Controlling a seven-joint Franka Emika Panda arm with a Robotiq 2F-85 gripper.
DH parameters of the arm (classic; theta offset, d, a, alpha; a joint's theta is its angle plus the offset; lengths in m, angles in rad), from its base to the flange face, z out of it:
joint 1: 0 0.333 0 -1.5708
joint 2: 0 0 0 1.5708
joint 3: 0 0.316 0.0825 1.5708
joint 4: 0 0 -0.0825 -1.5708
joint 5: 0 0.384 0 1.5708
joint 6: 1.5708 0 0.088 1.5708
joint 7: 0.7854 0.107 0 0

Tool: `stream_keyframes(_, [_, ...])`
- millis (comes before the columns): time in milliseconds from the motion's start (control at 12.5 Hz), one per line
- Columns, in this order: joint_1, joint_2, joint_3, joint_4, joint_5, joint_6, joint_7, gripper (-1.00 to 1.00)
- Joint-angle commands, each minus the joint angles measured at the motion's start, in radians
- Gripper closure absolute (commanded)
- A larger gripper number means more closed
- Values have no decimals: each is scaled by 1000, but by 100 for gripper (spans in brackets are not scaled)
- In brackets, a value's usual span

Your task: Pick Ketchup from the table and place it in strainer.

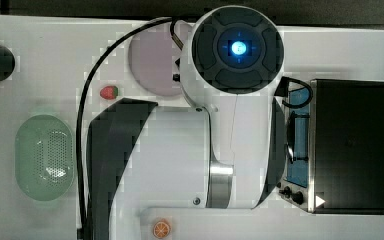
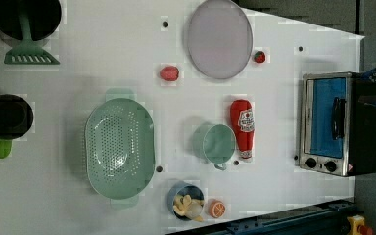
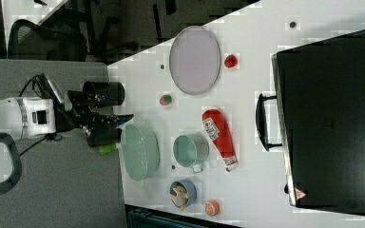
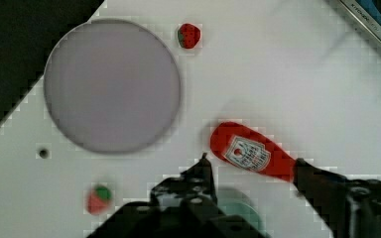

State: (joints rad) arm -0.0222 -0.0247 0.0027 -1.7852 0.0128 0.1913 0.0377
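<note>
End effector: jaws apart, nothing between them. In the wrist view two dark fingers frame the scene; one fingertip sits just off the fat base of the ketchup, and the other finger covers the cap end. From the right view the end effector hangs high over the middle of the bench, well clear of everything on it.

Key relation: the ketchup lies on its side on the bench, roughly below and slightly ahead of the open jaws. Its long axis runs nearly along the line joining the two fingers rather than across it. My judgement: the wrist needs to turn about a quarter before descent, so the jaws close over the narrow width of the body. The exact angle is hard to call from here.

Ketchup appearance: small red squeeze bottle, white label mid-body, tapering to a white cap. In the left view the ketchup is just beside the small green cup, close enough that one finger may crowd the cup on the way down.

Strainer: pale mint oval basket, perforated floor, empty, standing apart from the ketchup on the far side of the cup. Nearby: lilac plate, two strawberries, toaster oven.

Pick not yet begun.
</note>
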Motion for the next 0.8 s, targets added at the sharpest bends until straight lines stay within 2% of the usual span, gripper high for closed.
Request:
stream_keyframes(80, [-95, -223, 29, -109, -4, -136, -120, -59])
stream_keyframes(240, [-95, -217, 30, -114, -4, -135, -129, -100])
stream_keyframes(800, [-87, -106, 52, -205, -4, -125, -244, -100])
